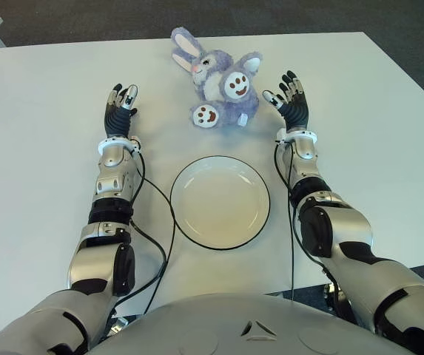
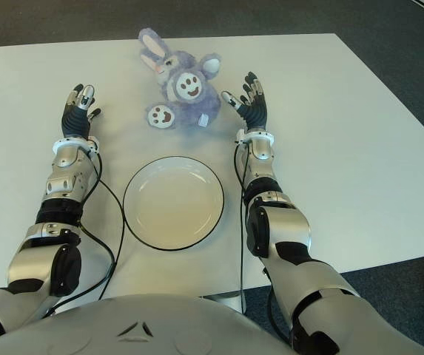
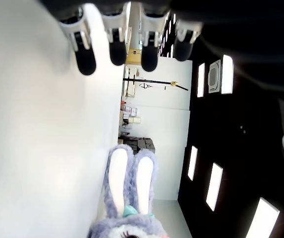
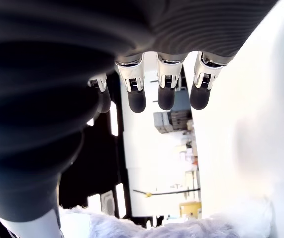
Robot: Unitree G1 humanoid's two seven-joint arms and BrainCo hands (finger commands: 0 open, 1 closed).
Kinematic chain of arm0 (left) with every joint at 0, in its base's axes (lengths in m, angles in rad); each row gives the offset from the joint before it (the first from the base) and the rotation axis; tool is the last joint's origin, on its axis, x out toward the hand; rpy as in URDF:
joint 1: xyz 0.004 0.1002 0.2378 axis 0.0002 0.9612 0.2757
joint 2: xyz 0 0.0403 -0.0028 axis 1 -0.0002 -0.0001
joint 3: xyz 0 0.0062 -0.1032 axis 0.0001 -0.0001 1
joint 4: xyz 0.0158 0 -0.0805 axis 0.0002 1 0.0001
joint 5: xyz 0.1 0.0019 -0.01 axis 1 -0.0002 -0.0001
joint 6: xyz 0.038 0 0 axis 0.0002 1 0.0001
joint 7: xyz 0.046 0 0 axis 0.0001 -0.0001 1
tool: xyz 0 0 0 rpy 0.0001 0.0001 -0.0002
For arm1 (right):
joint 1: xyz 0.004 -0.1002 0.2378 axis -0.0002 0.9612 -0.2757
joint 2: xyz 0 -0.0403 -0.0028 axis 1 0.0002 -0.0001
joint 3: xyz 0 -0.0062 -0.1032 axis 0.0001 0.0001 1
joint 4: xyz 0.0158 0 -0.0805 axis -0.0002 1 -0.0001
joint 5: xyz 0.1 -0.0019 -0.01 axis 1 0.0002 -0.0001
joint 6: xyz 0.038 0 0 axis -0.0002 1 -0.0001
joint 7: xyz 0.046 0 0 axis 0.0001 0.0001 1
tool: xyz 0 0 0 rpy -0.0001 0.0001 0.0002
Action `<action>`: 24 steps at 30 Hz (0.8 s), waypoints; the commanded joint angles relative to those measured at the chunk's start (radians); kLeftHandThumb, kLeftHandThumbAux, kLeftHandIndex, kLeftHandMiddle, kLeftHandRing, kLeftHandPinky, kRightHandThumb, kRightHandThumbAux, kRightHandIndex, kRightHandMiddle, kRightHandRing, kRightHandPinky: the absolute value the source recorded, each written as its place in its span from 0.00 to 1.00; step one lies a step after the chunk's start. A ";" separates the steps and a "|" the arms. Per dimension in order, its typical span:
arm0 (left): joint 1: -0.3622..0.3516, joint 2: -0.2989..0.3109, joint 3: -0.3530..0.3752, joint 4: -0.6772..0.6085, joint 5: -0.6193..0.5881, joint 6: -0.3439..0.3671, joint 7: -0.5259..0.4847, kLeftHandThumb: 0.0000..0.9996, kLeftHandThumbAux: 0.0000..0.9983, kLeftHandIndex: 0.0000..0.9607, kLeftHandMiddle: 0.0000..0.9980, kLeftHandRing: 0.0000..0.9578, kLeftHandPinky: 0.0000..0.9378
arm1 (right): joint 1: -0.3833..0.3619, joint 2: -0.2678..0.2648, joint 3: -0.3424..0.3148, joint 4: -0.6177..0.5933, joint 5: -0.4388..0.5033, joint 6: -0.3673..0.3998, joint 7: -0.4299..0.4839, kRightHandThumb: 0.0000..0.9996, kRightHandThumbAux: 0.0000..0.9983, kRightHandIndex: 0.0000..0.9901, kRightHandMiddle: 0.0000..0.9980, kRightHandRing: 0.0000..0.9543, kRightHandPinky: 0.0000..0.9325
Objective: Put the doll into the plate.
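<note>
Doll [image 1: 220,87]: lilac-purple fur, white face and paw pads with brown markings, pink inner ears. Plate [image 1: 220,201]: cream-white, thin dark rim. Table [image 1: 41,133]: plain white. Hands [image 1: 120,109]: black fingers, silver-grey wrists.

A fluffy purple bunny doll [image 1: 219,87] with long ears lies on its back at the far side of the white desk [image 1: 34,148]. The round white plate [image 1: 220,201] with a dark rim sits nearer, empty.

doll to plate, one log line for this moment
doll: on table beyond plate | plate: empty | left hand: open | right hand: open beside doll
</note>
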 commanded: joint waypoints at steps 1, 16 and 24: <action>0.024 0.000 0.002 0.026 -0.001 0.035 -0.004 0.00 0.44 0.00 0.12 0.09 0.00 | 0.038 0.001 0.012 0.001 -0.008 -0.018 -0.013 0.03 0.71 0.00 0.01 0.00 0.00; 0.023 0.001 0.001 0.024 0.000 0.040 -0.003 0.00 0.44 0.00 0.12 0.09 0.00 | 0.058 -0.006 0.068 -0.023 -0.068 -0.068 -0.098 0.02 0.61 0.00 0.00 0.00 0.00; 0.024 0.001 0.001 0.025 -0.001 0.038 -0.005 0.00 0.44 0.00 0.12 0.09 0.00 | 0.065 -0.004 0.084 -0.039 -0.074 -0.074 -0.113 0.02 0.58 0.00 0.00 0.00 0.00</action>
